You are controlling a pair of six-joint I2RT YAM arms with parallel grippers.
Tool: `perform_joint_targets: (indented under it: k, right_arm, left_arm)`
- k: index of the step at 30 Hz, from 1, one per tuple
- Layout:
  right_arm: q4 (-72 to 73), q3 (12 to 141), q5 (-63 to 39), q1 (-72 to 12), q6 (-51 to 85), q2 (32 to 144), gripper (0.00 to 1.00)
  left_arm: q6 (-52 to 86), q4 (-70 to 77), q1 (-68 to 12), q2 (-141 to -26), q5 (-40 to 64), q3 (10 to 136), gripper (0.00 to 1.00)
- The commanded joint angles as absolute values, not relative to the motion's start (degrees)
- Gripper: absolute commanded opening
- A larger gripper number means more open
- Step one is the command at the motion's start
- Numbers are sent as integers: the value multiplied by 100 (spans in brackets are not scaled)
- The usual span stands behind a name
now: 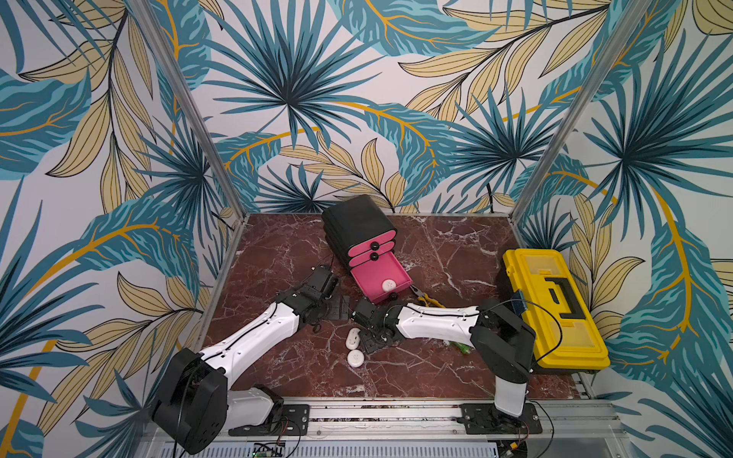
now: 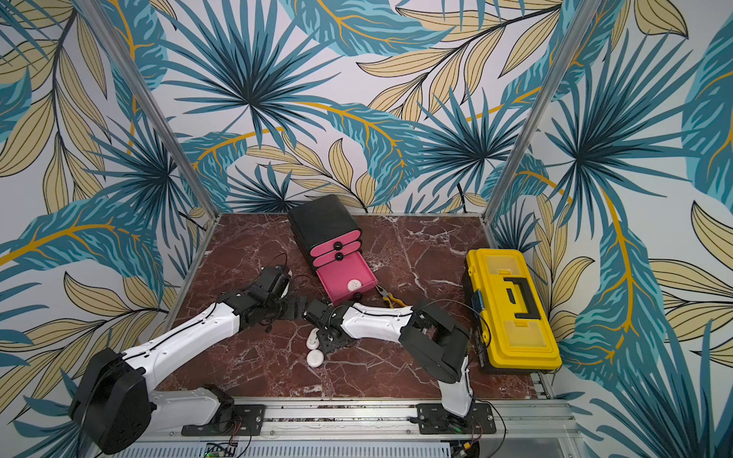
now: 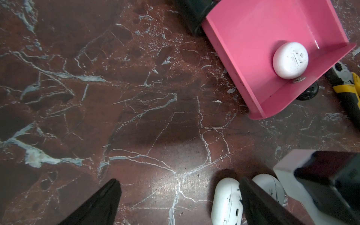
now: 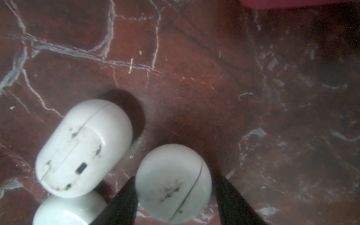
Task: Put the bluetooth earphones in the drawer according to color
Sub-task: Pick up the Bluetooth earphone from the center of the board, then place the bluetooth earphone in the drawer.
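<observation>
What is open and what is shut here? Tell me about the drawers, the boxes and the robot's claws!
Bottom drawer: pulled open, one white case inside.
Top two drawers: shut.
Yellow toolbox: lid shut.
Left gripper: open wide, empty.
Right gripper: jaws either side of another white case on the table; grip unclear.
Two loose white cases: closed, lying on the table.

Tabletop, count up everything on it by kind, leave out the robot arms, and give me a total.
White earphone cases: 4, one in the open drawer, three on the table
Drawer cabinet: 1
Yellow toolbox: 1
Pliers: 1
Green tool: 1
Total: 8
</observation>
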State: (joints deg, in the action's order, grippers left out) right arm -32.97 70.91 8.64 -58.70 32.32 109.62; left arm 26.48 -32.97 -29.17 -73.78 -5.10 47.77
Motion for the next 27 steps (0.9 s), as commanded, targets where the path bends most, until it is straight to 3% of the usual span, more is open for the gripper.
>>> perform_joint_targets:
  k: [1,7,19,27]
  right_arm:
    - [-3481,7036,1023,-5811,3366,11020,63]
    - [-3467,6840,1191,-5695,3355,10759,57]
    - [-3323,6719,1072,-5262,3180,9927,55]
    - [-3308,7336,809,-4645,2724,10011,54]
  left_arm:
    - [2619,-3199,-2883,-7304,-503,4675,100]
    - [2622,-3190,-2880,-7304,-476,4649,100]
    - [2637,-3164,-2881,-7353,-430,4649,100]
    - [2646,-3103,-2878,-7392,-370,4632,100]
